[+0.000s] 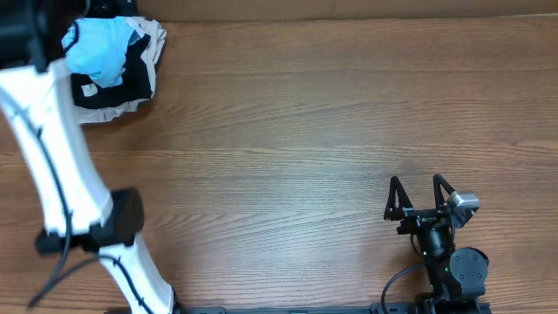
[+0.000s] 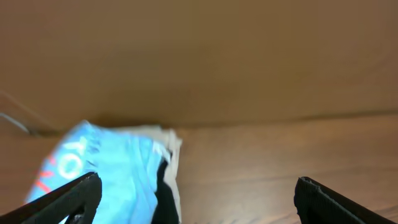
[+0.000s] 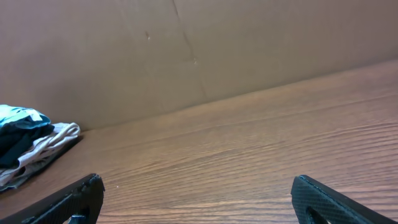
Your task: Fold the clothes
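Observation:
The light sky-blue T-shirt [image 1: 100, 48] lies crumpled on top of a pile at the table's far left corner. In the left wrist view the shirt [image 2: 115, 171] shows coral and white lettering at its left side. My left gripper [image 2: 199, 196] is open, its left finger over the shirt's edge and its right finger over bare wood; in the overhead view its fingers are hidden at the top left corner. My right gripper [image 1: 421, 194] is open and empty near the front right of the table. The pile shows far off in the right wrist view [image 3: 18, 127].
Under the shirt lie a black garment with a white tag [image 1: 131, 83] and a beige garment [image 1: 155, 39]. A brown cardboard wall [image 3: 249, 43] stands along the table's far edge. My left arm [image 1: 52, 166] reaches along the left side.

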